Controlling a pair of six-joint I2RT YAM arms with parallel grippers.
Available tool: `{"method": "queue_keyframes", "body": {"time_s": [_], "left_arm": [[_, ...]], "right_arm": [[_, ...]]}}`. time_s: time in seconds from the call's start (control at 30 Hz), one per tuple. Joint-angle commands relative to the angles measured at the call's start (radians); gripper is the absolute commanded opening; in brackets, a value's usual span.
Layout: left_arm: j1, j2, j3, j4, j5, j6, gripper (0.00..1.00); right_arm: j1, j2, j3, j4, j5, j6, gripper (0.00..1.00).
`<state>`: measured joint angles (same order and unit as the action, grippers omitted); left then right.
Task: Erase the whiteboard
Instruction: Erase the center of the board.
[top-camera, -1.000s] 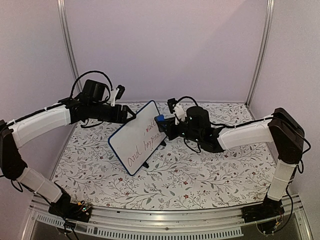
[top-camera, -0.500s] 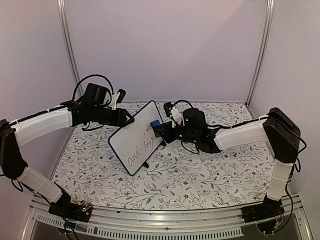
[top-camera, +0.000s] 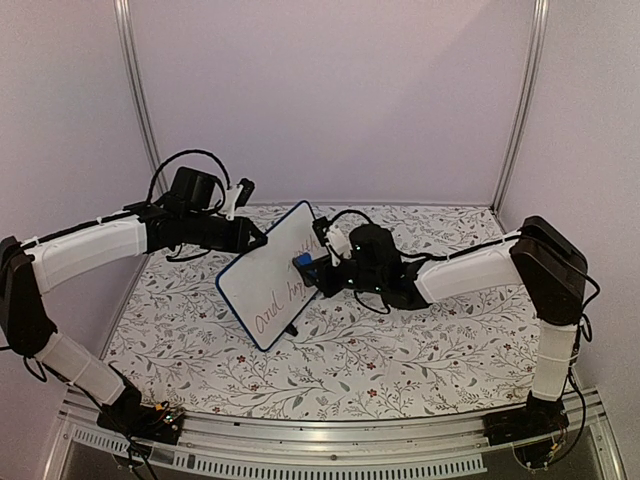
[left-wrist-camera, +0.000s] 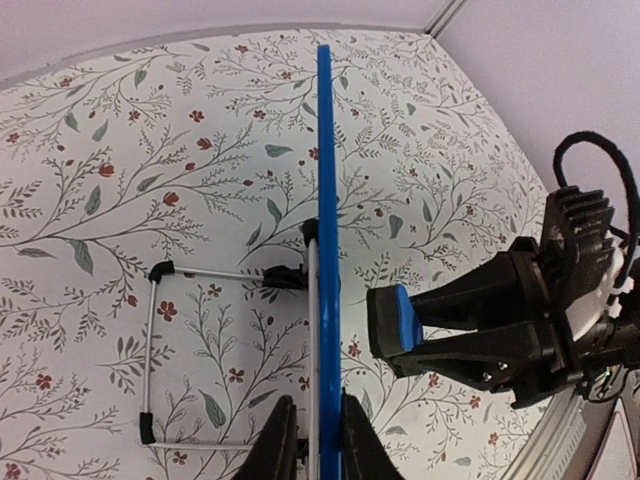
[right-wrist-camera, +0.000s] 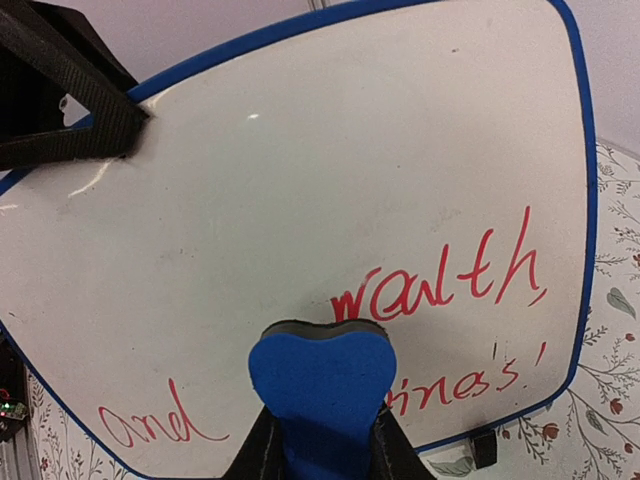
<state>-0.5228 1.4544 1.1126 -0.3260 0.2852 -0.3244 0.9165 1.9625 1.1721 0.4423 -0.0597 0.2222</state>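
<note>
Top view: whiteboard (top-camera: 268, 285) standing tilted, centre-left of the table; left gripper (top-camera: 258, 238) clenched on its far upper edge; right gripper (top-camera: 306, 268) grasping blue eraser (top-camera: 301, 261) at the face.
Left wrist: board edge-on, thin and stiff, probably light; eraser just short of the face; wire stand (left-wrist-camera: 150, 350) behind.
Right wrist: red writing (right-wrist-camera: 440, 275) across the lower half; glossy, likely slippery, so best held by the rim and braced against the wipe.
</note>
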Motion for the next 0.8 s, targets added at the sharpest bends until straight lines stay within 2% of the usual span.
{"method": "queue_keyframes", "body": {"time_s": [0.0, 0.27, 0.77], "left_arm": [[-0.014, 0.012, -0.014, 0.023, 0.019, 0.007, 0.11], [-0.015, 0.023, -0.016, 0.025, 0.025, 0.005, 0.00], [-0.017, 0.031, -0.018, 0.024, 0.035, -0.004, 0.00]], "right_arm": [[0.017, 0.033, 0.033, -0.021, 0.017, -0.039, 0.18], [0.036, 0.070, 0.055, -0.024, 0.047, -0.048, 0.17], [0.045, 0.122, 0.172, -0.079, 0.131, -0.080, 0.17]]}}
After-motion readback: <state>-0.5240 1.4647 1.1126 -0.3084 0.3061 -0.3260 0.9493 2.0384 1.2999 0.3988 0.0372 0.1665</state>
